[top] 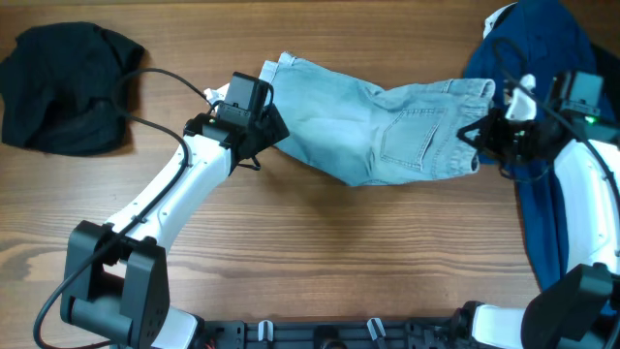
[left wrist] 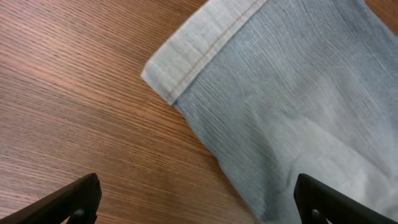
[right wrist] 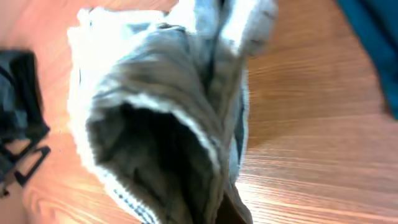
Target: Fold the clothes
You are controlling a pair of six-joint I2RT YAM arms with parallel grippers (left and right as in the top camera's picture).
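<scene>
Shorts (top: 387, 126) spread across mid-worktop (top: 339, 252), gripped at the waistband end by the closed right gripper (top: 475, 136).

At the other end, left gripper (top: 260, 131) spread wide above the cuffed leg hem, gripping nothing; only the fingertips visible in the left wrist view, cut off by the bottom edge, contact with the denim impossible to judge. From the right wrist, a blurred bunch of pale fabric in mid-view, fingers hidden behind it. One stitched back pocket plain from overhead, the rest of the shorts stretched out toward the left gripper. Dark-blue garment (top: 542, 58) at far right, partly under the right arm (top: 581, 194) and cut off at the top edge. Black garment (top: 63, 87) in a heap at far left, well apart, clipped by the frame edge.
</scene>
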